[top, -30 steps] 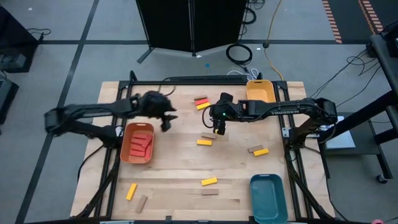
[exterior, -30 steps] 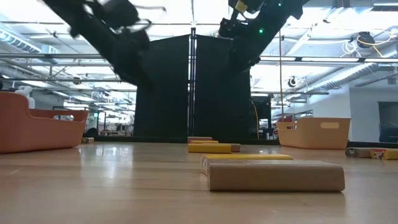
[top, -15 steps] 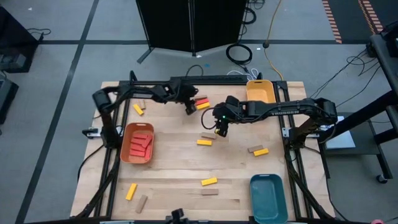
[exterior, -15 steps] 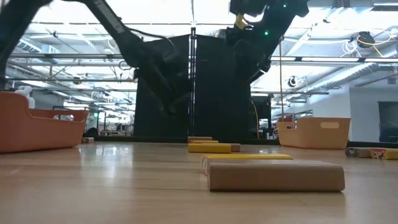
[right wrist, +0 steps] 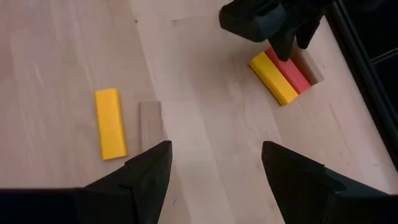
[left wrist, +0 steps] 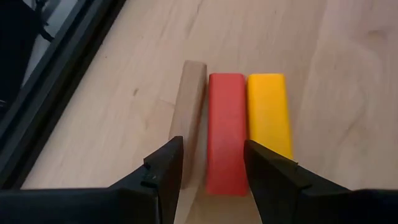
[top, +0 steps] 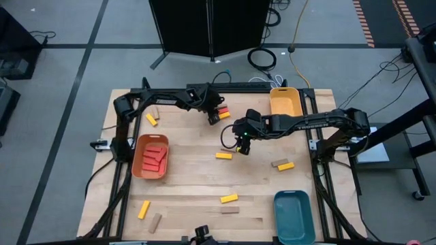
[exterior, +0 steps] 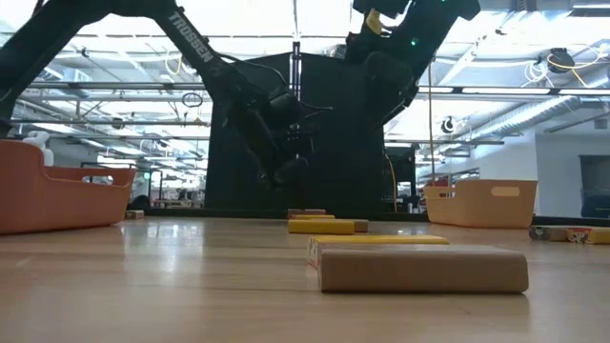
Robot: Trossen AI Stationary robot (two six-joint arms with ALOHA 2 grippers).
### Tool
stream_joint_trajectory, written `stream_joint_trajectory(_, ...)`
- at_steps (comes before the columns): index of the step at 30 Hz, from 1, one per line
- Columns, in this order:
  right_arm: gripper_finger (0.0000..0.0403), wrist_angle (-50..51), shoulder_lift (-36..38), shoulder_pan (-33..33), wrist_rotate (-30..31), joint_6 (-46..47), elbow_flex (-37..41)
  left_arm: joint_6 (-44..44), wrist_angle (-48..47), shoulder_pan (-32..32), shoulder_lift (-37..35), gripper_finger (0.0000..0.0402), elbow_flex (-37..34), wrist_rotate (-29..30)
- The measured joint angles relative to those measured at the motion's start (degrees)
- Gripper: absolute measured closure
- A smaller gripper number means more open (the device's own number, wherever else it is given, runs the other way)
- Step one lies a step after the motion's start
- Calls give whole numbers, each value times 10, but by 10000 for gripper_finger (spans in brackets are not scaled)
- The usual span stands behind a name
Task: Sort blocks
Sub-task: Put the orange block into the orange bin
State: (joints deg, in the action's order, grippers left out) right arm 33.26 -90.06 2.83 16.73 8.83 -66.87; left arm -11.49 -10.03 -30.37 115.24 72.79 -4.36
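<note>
even, bright overhead light; soft short shadows under arms on table. low view backlit: ceiling lights blown out, arms dark silhouettes, glare sheen on near tabletop, nearest tan block slightly soft. left wrist view sharp on red block, own fingers dark, blurred. no visible edge distortion.

Overhead, table-level — two close wrist views

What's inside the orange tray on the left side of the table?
The orange tray holds several red blocks lying flat. Whether more lie under them can't be seen.
</note>
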Motion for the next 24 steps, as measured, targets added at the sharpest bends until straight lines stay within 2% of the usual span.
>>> stream_joint_trajectory(10, 160, -1, 0, -3, 0, 5, 0, -27, -48, 0, 2, 235, -1, -1)
stream_joint_trajectory(13, 160, -2, 0, -3, 0, 5, 0, -43, -68, 0, 4, 235, -2, 18)
stream_joint_trajectory(15, 160, -3, 0, -3, 0, 8, 0, -45, -65, 0, 4, 235, -2, 36)
stream_joint_trajectory(24, 160, -2, 0, -3, -2, 15, 0, -65, -61, -2, 3, 235, 3, 32)
